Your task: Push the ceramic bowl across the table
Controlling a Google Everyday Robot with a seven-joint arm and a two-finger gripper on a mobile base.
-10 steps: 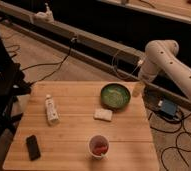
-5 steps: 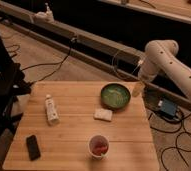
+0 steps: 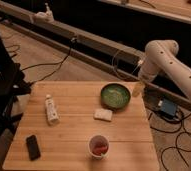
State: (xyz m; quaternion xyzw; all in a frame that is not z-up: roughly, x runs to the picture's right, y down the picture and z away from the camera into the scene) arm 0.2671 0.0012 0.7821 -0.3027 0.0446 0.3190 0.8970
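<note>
The green ceramic bowl (image 3: 115,95) sits near the far right corner of the wooden table (image 3: 74,135). The white arm reaches in from the right. Its gripper (image 3: 138,89) hangs just to the right of the bowl's rim, at the table's right edge, well above the bowl and not touching it.
On the table lie a white tube (image 3: 51,109) at the left, a black phone (image 3: 33,147) at the front left, a white pad (image 3: 103,114) just in front of the bowl and a white cup with red contents (image 3: 98,146) at the front. Cables and a blue box (image 3: 167,108) lie on the floor.
</note>
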